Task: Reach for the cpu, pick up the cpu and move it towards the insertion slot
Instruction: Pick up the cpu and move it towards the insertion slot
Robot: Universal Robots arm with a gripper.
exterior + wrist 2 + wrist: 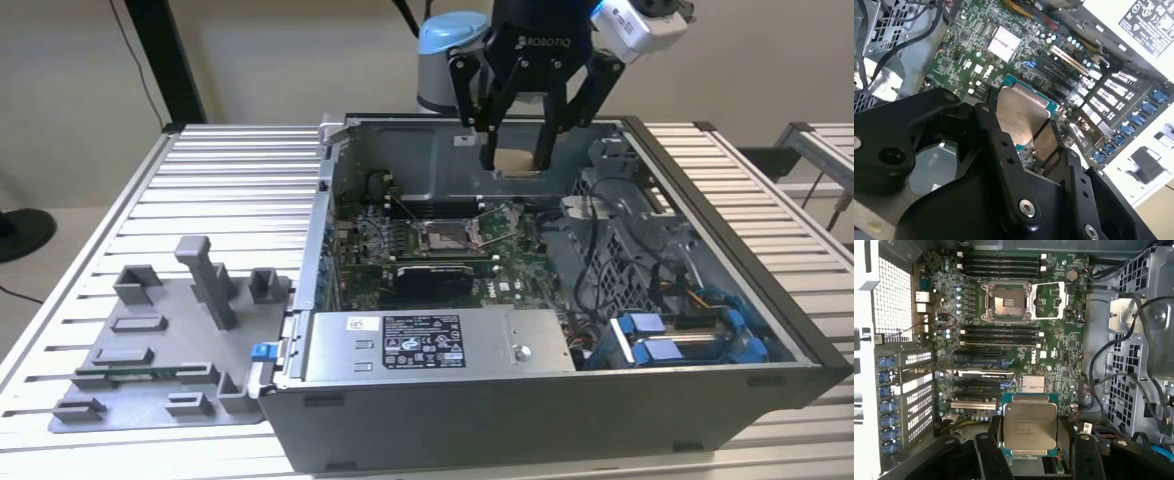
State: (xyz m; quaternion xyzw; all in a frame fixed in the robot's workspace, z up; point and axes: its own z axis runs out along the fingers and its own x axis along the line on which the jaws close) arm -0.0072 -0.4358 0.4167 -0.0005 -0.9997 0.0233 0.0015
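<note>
- The gripper (pixel 517 150) is clamped on the cpu (pixel 515 158), one finger (pixel 988 455) on each of two opposite edges, so the pale top and the underside are left untouched.
- In both wrist views the cpu (pixel 1030 426) sits between the fingers, its silvery top facing the first wrist camera and its green edge showing just past the metal.
- In the second wrist view the cpu (pixel 1021 114) is held over the motherboard (pixel 979 55), apart from it.
- The slot (pixel 1006 301) is the landmark: its metal frame is swung open beside it and the dark centre is bare, ready to receive a chip.
- In the first wrist view the cpu is well apart from the slot, with the memory rows and card slots lying between them.
- In the exterior view the gripper hangs high over the open case (pixel 747 300), still on the near side of the slot (pixel 442 237); judged from that, the carry is under way and the chip is not yet over the slot.
- The grey fixture (pixel 160 350) lies outside the case, to the exterior view's left of the slot.
</note>
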